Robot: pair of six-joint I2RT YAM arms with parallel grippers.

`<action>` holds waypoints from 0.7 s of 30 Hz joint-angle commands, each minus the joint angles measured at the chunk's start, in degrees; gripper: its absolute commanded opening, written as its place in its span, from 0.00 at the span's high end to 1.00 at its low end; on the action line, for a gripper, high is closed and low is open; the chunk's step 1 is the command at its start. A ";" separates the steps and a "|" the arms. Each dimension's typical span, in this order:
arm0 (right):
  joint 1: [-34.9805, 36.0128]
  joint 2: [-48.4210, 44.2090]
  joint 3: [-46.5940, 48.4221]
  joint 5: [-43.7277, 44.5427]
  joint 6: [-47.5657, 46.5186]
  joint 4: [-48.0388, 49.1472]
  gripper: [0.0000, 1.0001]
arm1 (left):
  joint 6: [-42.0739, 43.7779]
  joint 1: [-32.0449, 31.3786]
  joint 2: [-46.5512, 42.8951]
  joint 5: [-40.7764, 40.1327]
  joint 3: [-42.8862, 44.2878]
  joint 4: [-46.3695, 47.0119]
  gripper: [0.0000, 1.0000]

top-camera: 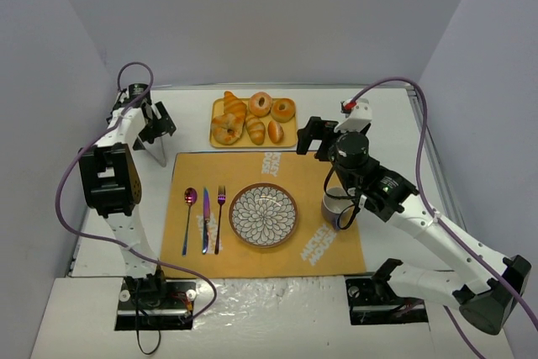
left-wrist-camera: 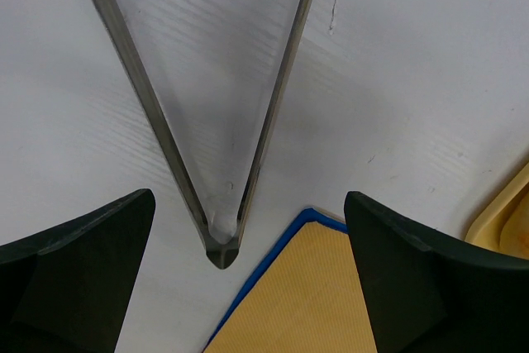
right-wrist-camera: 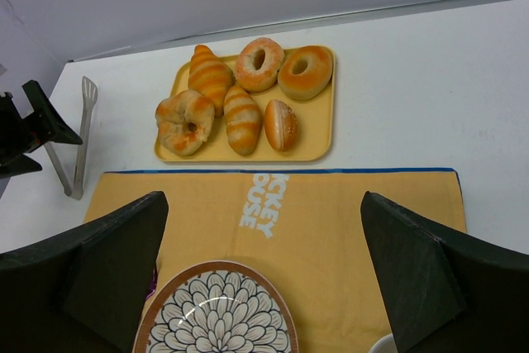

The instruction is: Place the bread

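table [top-camera: 395,132]: white, flat, walled on three sides
placemat [top-camera: 210,174]: orange, blue-edged, lies mid-table toward the near side
tray [top-camera: 252,145]: yellow, flat on the table just past the mat's far edge
tongs [top-camera: 156,154]: metal, left of the mat, hinge end just beside its far-left corner, not touching

Robot lab test booth
Plain walls [top-camera: 269,14] box in a white table [top-camera: 387,124]; arms [top-camera: 109,178] bolted along its near edge
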 commanded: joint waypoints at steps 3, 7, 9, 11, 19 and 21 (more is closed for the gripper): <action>-0.47 1.44 1.39 0.43 0.05 3.47 0.00 | 1.73 0.73 -0.20 0.44 3.83 -0.59 0.03; -0.48 2.06 1.23 0.32 0.03 3.80 0.00 | 1.39 0.91 0.92 0.09 4.10 -0.81 0.03; -0.47 2.39 1.05 0.40 0.03 3.97 0.00 | 1.05 1.09 1.33 -0.43 3.92 -0.69 0.03; -0.47 2.56 0.98 0.40 0.11 4.06 0.00 | 0.97 1.41 1.82 -0.26 3.52 -0.14 0.03; -0.61 2.83 0.08 0.63 0.26 4.26 0.00 | 0.32 2.45 3.50 0.01 3.84 0.07 0.03; -0.58 2.96 -0.05 0.54 0.36 4.39 0.00 | 0.60 2.80 4.30 0.46 4.33 -0.10 0.03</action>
